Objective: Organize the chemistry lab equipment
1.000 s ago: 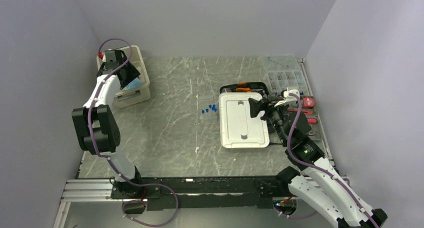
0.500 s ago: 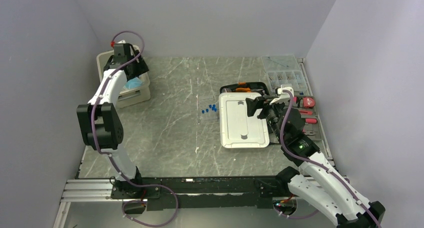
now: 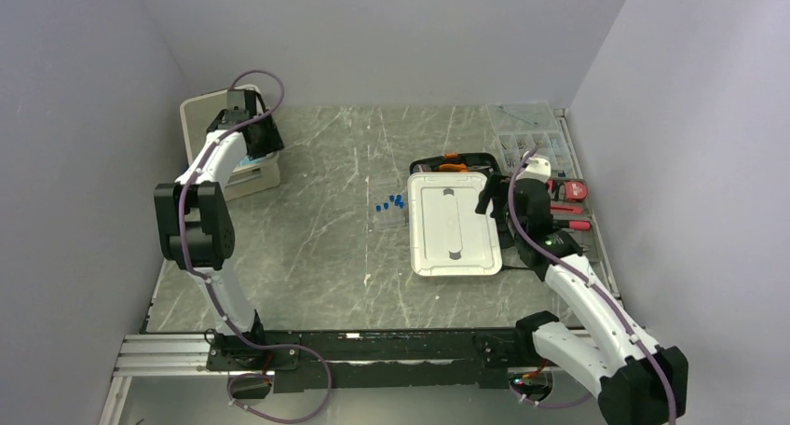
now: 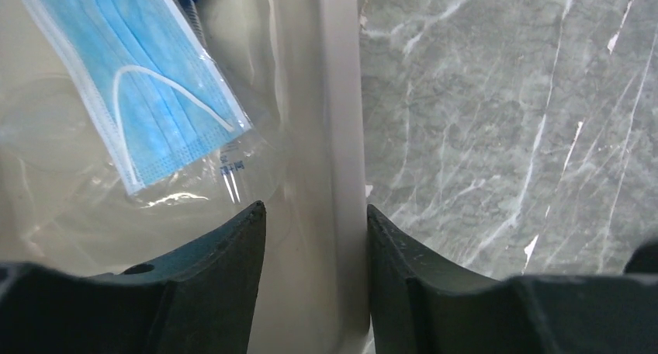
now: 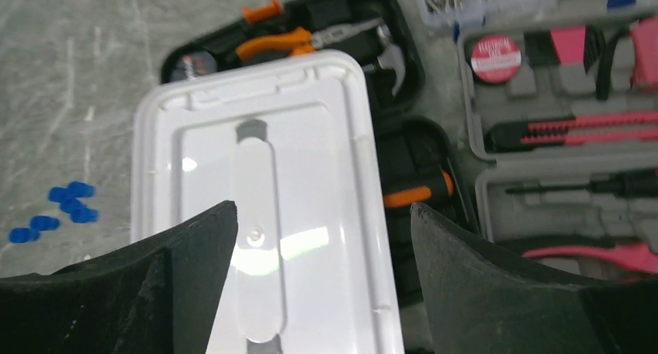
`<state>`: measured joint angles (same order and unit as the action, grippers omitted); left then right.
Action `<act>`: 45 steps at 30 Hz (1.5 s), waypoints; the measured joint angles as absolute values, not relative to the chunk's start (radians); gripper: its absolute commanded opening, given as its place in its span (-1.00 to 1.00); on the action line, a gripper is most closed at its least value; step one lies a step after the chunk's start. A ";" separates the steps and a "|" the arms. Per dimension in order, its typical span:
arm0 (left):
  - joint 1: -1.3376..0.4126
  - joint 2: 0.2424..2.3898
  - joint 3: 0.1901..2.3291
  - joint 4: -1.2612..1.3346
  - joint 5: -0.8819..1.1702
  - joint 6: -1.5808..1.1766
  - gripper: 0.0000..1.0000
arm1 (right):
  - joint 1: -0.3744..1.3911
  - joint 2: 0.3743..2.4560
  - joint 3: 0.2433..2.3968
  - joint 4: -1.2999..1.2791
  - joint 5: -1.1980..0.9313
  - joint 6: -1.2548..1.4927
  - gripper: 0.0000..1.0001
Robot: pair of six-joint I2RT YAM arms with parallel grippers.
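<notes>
Blue caps (image 3: 391, 202) lie clustered on the table (image 3: 326, 248), just beside the left edge of the white lid (image 3: 454, 225) — neither pincer is near them. My right pincer (image 5: 322, 208) hangs released and empty above that lid. My left pincer (image 4: 313, 210) is released too, jaws astride the table-side wall of the cream bin (image 4: 341, 98), a bagged face mask (image 4: 147, 74) inside. Closing there would likely clamp the wall and drag the bin — and a low sweep toward the caps could shove the lid into them and scatter them; they look light enough to roll.
</notes>
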<state>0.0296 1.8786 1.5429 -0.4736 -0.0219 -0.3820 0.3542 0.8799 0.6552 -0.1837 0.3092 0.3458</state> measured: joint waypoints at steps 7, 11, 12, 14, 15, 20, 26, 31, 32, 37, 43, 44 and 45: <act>0.016 1.879 1.520 -0.474 0.021 -0.360 -0.23 | 0.193 0.973 0.661 -0.288 0.201 0.421 0.44; -0.017 1.879 1.506 -0.465 0.000 -0.328 -0.39 | 0.148 1.031 0.662 -0.316 0.154 0.439 0.37; -0.026 1.876 1.497 -0.459 -0.004 -0.320 -0.41 | 0.143 1.043 0.662 -0.319 0.146 0.440 0.36; -0.040 1.858 1.472 -0.446 -0.022 -0.304 -0.45 | 0.138 1.060 0.662 -0.326 0.129 0.440 0.33; -0.045 1.843 1.453 -0.442 -0.025 -0.299 -0.47 | 0.138 1.064 0.662 -0.327 0.123 0.440 0.29; -0.068 1.798 1.402 -0.444 -0.024 -0.282 -0.57 | 0.134 1.106 0.663 -0.326 0.083 0.438 0.15; -0.141 1.717 1.317 -0.471 -0.031 -0.267 -0.69 | 0.133 1.179 0.662 -0.315 0.063 0.436 -0.01; -0.186 1.652 1.253 -0.494 -0.023 -0.264 -0.78 | 0.133 1.226 0.662 -0.304 0.045 0.433 -0.14; -0.188 1.642 1.243 -0.496 -0.020 -0.264 -0.79 | 0.133 1.234 0.662 -0.303 0.043 0.430 -0.14; -0.196 1.572 1.169 -0.495 0.003 -0.270 -0.80 | 0.133 1.258 0.662 -0.294 0.043 0.427 -0.19; -0.226 1.485 1.074 -0.477 0.030 -0.277 -0.85 | 0.133 1.269 0.662 -0.269 0.044 0.421 -0.43; -0.231 1.470 1.060 -0.472 0.031 -0.278 -0.85 | 0.133 1.273 0.662 -0.266 0.044 0.420 -0.44; -0.239 1.451 1.041 -0.468 0.036 -0.279 -0.86 | 0.133 1.277 0.662 -0.261 0.047 0.420 -0.46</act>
<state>-0.2386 1.4513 1.0412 -0.4683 0.0360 -0.2794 0.1333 1.2770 0.6624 -0.2607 0.0467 0.4198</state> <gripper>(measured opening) 0.257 0.295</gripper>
